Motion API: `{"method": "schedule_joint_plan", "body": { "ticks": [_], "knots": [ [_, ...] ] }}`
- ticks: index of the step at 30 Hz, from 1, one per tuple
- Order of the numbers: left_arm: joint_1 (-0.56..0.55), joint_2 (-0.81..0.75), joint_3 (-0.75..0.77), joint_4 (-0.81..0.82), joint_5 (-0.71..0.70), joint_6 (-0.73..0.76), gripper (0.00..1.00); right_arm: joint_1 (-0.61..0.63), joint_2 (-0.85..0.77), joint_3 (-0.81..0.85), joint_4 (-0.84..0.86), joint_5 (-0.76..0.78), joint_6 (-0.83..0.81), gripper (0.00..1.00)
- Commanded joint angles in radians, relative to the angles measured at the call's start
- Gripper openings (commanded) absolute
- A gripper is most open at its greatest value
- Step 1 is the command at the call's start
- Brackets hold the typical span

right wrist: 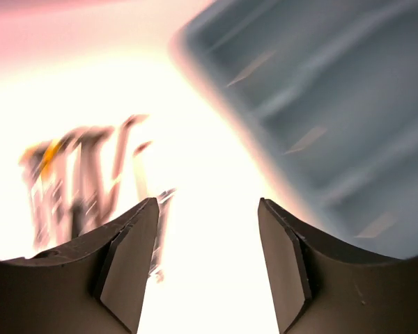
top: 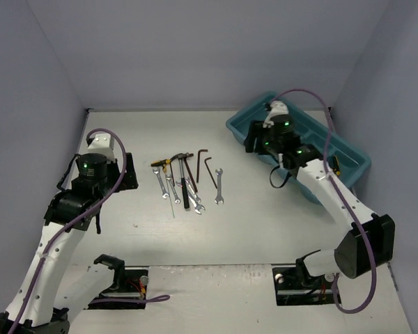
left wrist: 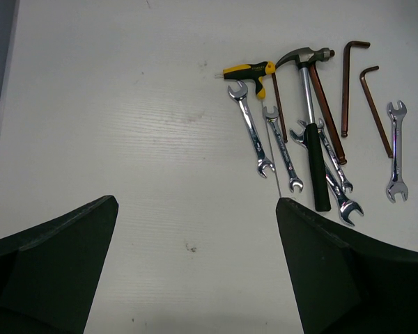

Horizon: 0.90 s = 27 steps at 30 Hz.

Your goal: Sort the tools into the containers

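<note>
The tools lie in a loose row mid-table: silver wrenches, a black-handled hammer, a yellow-and-black T-handle and dark L-shaped hex keys. The teal tray of containers stands at the back right. My left gripper hovers wide open over bare table, left of the tools. My right gripper is open and empty at the tray's left end. In the motion-blurred right wrist view the tray is upper right and the tools are on the left.
Grey walls close in the table at the back and on both sides. A small yellow-and-black object shows in the tray's right part. One separate wrench lies at the right end of the row, nearest the tray.
</note>
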Motion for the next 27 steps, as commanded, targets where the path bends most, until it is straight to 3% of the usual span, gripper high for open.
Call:
{"method": "schedule_joint_plan", "body": {
  "ticks": [1,6,15,19,22,24,27],
  "knots": [
    [-0.005,-0.002,0.015,-0.002,-0.043,-0.035,0.95,0.259,0.120,0.072,-0.015,0.166,0.005,0.51],
    [-0.003,-0.009,-0.001,-0.019,-0.057,-0.041,0.95,0.454,0.331,0.199,-0.012,0.256,0.043,0.45],
    [-0.003,-0.032,-0.040,-0.024,-0.057,-0.068,0.95,0.567,0.664,0.489,-0.012,0.291,0.116,0.37],
    [-0.003,0.026,-0.045,-0.011,-0.031,-0.110,0.92,0.564,0.642,0.464,-0.011,0.349,0.149,0.37],
    [-0.003,0.085,-0.035,0.022,-0.015,-0.135,0.83,0.551,0.585,0.406,-0.012,0.380,0.142,0.38],
    [-0.003,0.171,-0.021,0.093,0.003,-0.161,0.75,0.521,0.494,0.307,-0.012,0.387,0.150,0.39],
    [-0.005,0.280,0.007,0.162,0.028,-0.216,0.71,0.481,0.389,0.195,-0.012,0.387,0.167,0.39]
  ]
}}
